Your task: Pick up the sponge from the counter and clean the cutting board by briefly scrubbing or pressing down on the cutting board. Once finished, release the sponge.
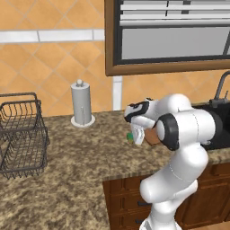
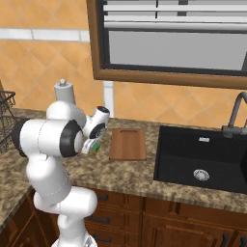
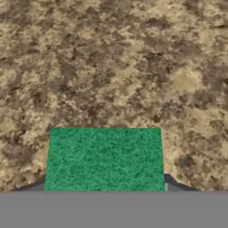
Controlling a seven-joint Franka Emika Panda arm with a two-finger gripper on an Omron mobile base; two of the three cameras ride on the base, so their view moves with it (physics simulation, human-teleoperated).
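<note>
The green sponge (image 3: 104, 159) sits close up, pinched between the two fingers of the gripper (image 3: 104, 189). It hangs over the speckled counter (image 3: 111, 67), left of the cutting board (image 2: 128, 144).

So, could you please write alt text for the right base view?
The white arm's fingers grip a green sponge over the granite counter, just left of a reddish-brown cutting board. A black sink lies to the right, below a window.
</note>
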